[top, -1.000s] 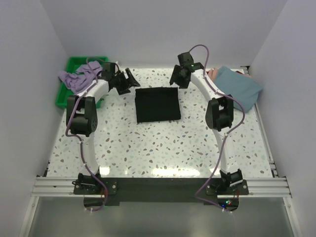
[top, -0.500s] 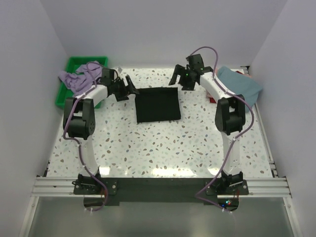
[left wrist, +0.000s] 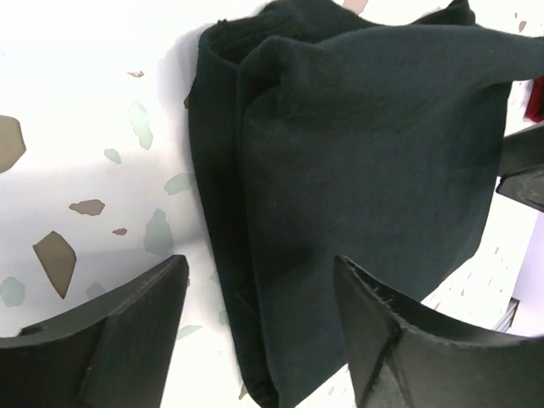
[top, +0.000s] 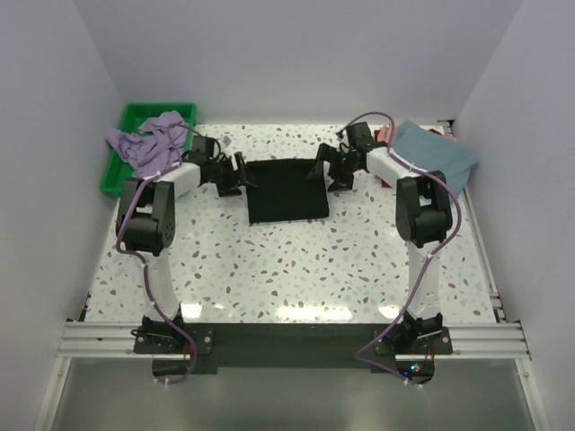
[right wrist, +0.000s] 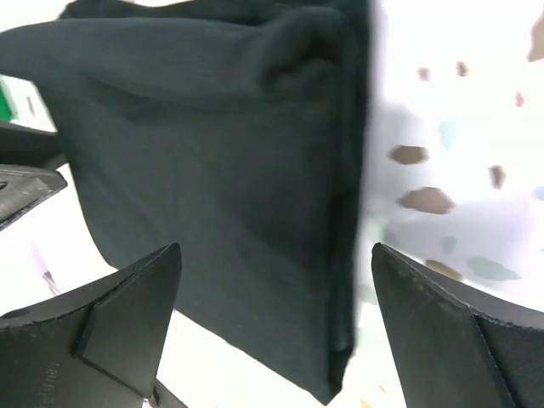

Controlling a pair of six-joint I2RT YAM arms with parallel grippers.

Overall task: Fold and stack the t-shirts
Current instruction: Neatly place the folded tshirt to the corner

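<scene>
Both jaws wide, left gripper (top: 243,171) and right gripper (top: 322,166) flanking folded black t-shirt (top: 286,191), apparently not gripping it.

A green tray (top: 110,180) sits at the far left corner of the worktop (top: 287,260), close to the left wall. The worktop is white, flecked with brown, grey and pale green chips, which show large and clear in the left wrist view (left wrist: 76,127) and blurred in the right wrist view (right wrist: 450,127). Light glares in a band along its near side. Plain pale walls (top: 296,54) enclose it at the back and on both sides. A silver rail (top: 99,337) runs across the near edge, with a black plate (top: 287,346) over its middle. A thin metal strip (top: 482,260) borders the right side.
</scene>
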